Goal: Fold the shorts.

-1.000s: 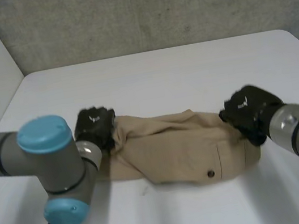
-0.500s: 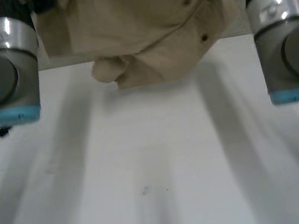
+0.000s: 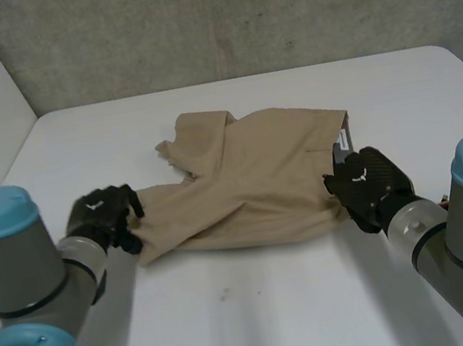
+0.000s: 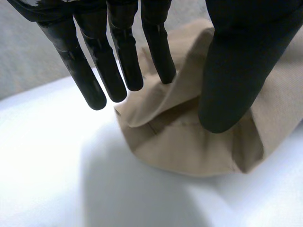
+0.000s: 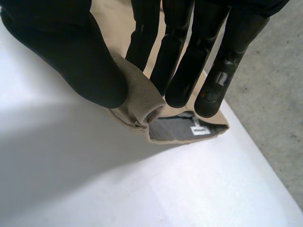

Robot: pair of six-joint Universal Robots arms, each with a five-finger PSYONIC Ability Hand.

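Note:
The tan shorts (image 3: 250,179) lie spread on the white table (image 3: 266,327), with a leg folded over at the far left. My left hand (image 3: 101,217) is at their near left corner. In the left wrist view its fingers (image 4: 118,61) are straight and apart from the thumb (image 4: 236,71), which rests on the cloth (image 4: 189,146); the hand is open. My right hand (image 3: 367,186) is at the right edge, by the waistband. There its thumb (image 5: 71,52) and fingers pinch a roll of the waistband (image 5: 137,101).
A grey wall runs behind the table's far edge (image 3: 234,80). Bare table lies in front of the shorts between both arms, and around the far corners.
The shorts went from a bunch on the table, up into the air, and now lie spread flat. Both hands came down nearer the front. The left hand's fingers have opened.

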